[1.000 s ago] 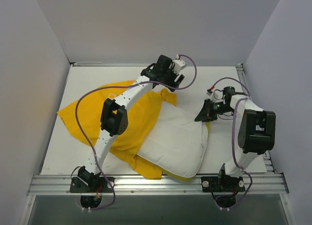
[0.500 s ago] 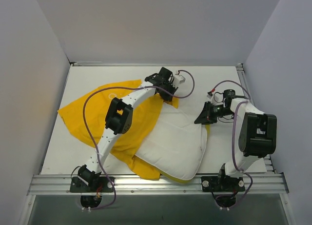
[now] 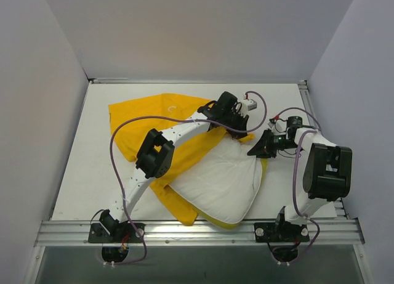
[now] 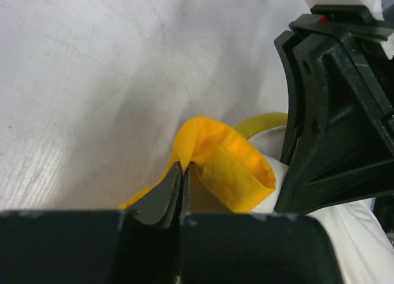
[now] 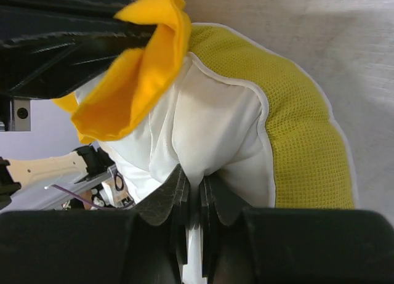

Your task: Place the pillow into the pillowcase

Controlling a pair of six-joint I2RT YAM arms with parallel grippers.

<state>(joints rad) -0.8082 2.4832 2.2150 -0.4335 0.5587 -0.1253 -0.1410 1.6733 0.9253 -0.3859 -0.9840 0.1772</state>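
Observation:
The white pillow [image 3: 221,179] lies at the front centre of the table, its yellow mesh edge [image 5: 308,142] turned to the right. Behind it and to the left, the bright yellow pillowcase [image 3: 141,114] is spread out, partly under my left arm. My left gripper [image 3: 240,127] is shut on a folded edge of the pillowcase [image 4: 228,167], just above the pillow's far right corner. Right beside it, my right gripper [image 3: 258,150] is shut on a pinch of the pillow's white fabric [image 5: 203,124]. A small print on the pillowcase is visible.
White walls enclose the table [image 3: 86,173] on the left, back and right. A metal rail [image 3: 197,231] with both arm bases runs along the near edge. The two wrists sit close together, and purple cables loop over both arms.
My left gripper has shut on the pillowcase edge and carried it right, toward my right gripper. The yellow cloth has shifted right with it. The right gripper keeps its hold.

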